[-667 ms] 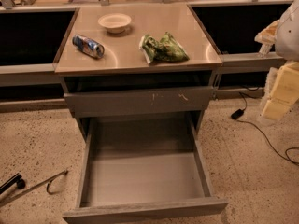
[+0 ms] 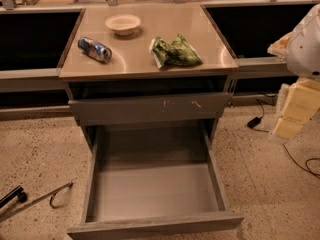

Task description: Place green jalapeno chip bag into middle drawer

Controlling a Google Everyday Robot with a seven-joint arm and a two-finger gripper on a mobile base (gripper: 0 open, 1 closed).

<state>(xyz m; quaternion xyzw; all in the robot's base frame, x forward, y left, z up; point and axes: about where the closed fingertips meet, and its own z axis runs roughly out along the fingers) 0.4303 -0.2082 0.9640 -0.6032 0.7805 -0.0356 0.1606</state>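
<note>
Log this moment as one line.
green jalapeno chip bag: on countertop, ungrasped | open drawer: empty | gripper: right edge, away from bag

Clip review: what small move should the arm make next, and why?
Probably swing the claw, high at the far right, down and left toward the green jalapeno chip bag: the bag lies ungrasped on the countertop, and a drawer below stands open.

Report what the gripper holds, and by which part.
Nothing is held. The gripper hangs at the right edge of the view, away from the cabinet top; the green jalapeno chip bag lies free on that top.
</note>
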